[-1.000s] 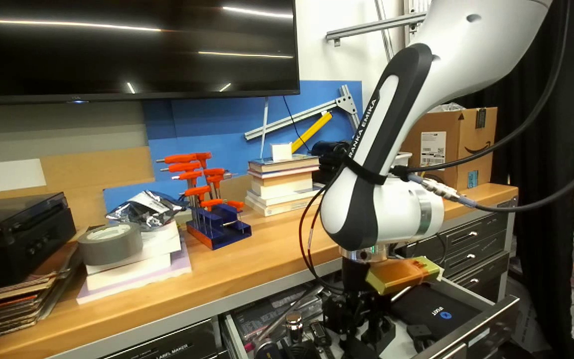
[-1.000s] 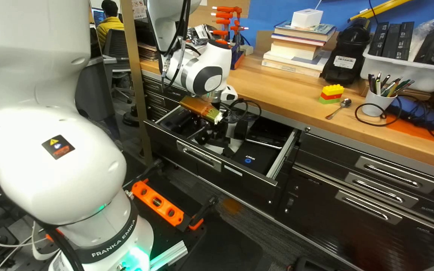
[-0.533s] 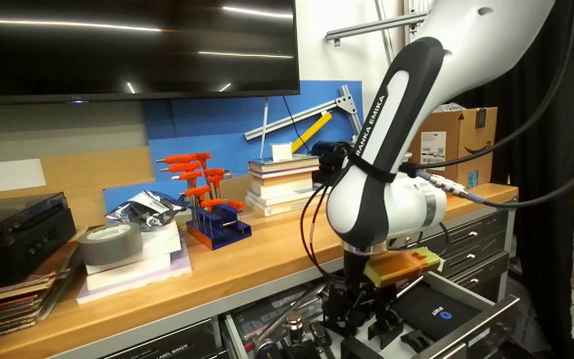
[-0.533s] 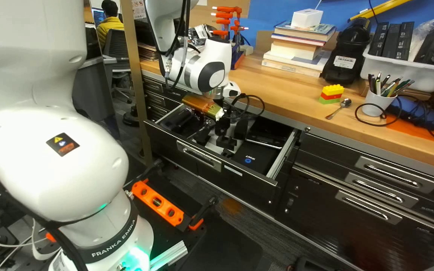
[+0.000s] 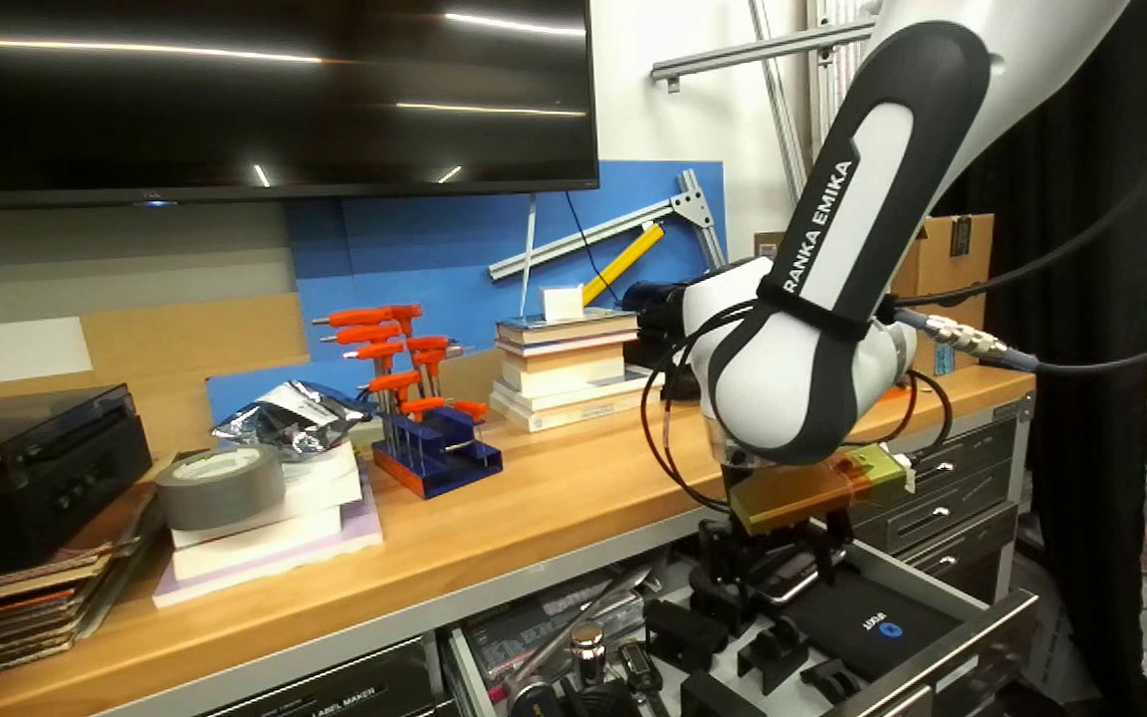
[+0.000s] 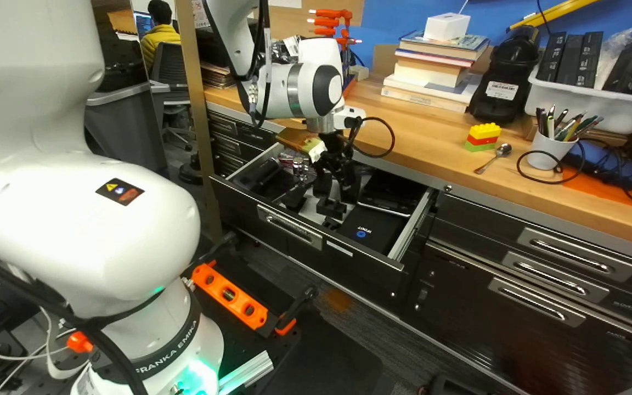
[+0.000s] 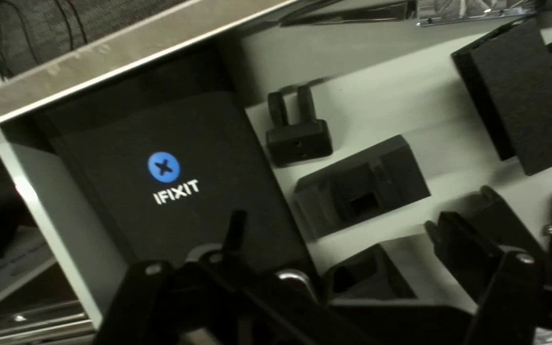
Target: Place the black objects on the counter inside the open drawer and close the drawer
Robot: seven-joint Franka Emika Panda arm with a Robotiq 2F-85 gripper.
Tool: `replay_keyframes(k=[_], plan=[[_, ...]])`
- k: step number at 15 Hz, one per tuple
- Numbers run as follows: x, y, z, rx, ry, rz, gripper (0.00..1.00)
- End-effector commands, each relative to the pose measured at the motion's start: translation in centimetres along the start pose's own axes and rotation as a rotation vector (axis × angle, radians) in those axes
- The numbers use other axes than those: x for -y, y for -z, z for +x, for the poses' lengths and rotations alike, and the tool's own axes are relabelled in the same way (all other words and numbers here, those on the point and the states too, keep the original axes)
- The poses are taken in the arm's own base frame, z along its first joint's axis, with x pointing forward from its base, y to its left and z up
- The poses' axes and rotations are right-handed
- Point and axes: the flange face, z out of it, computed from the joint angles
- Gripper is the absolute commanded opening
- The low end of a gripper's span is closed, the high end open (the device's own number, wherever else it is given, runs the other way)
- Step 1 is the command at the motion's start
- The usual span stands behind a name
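Several matte-black blocks (image 7: 358,186), perhaps plastic, in drawer (image 7: 127,52)

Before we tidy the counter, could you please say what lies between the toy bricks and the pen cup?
A spoon and part of a black cable, in an exterior view.

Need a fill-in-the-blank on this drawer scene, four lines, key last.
1. Inside the drawer, the black case carries the printed name ____.
2. Neither shut nor gripping anything, the fingers are ____.
3. On the counter, the small white box tops a stack of ____.
4. The toy bricks show yellow above, green below and ____ in between.

Missing words: IFIXIT; open; books; red.
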Motion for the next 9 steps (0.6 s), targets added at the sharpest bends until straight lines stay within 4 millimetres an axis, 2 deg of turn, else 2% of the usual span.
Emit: replay_keyframes(k=[1,9], plan=[[-1.4,0.4,-1.2,0.02,-0.181,-0.096,1.0],[-2.6,-1.3,-4.4,0.114,-0.628,-0.218,1.0]])
